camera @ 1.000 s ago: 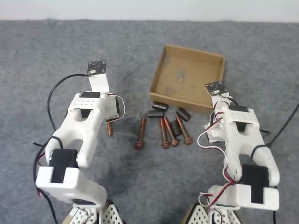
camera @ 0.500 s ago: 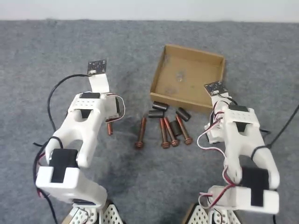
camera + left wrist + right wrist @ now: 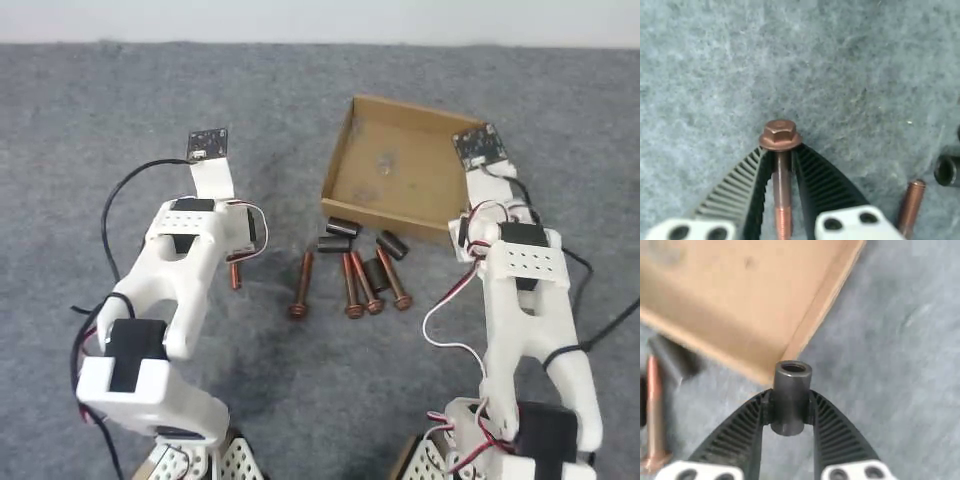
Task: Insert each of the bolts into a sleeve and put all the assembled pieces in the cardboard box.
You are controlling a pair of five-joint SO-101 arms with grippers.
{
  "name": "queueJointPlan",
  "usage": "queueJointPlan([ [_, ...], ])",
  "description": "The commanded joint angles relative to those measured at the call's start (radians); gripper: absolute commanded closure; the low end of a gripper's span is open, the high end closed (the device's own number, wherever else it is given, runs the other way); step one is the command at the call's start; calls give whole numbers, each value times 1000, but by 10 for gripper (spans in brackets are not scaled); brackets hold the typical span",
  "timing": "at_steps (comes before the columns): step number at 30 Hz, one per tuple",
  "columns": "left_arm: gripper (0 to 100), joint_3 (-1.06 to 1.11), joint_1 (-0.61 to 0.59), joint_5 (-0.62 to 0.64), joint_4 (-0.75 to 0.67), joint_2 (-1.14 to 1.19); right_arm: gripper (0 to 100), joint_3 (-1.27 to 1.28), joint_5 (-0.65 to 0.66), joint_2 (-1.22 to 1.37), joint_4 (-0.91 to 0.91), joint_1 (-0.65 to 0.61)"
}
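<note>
- Bolt (image 3: 782,190) was clamped by its shank in the left gripper (image 3: 781,151), head just past the tips.
- Sleeve (image 3: 791,385) was pinched in the right gripper (image 3: 789,396), open end outward, cardboard box (image 3: 823,305) corner just beyond it.

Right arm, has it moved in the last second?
Yes. The right arm has stretched forward alongside the cardboard box, right gripper shut on a sleeve.
</note>
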Motion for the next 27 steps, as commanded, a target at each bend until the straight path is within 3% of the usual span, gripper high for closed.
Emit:
queueJointPlan([
  [1,989,-7,-6,-11,-20,-66,990,0,11,-62,-231,-1],
  [7,989,-7,-6,-11,-20,-66,991,144,11,-62,-694,-4],
  [13,989,-7,-5,-11,-20,-66,991,226,9,-38,-1013,-8],
  [23,989,-7,-5,-11,-20,-66,991,150,8,337,-1509,-16],
  [25,989,-7,-3,-11,-20,-66,991,124,-25,406,-1590,-24],
  [27,989,-7,-3,-11,-20,-66,991,101,-137,466,-1666,-33],
])
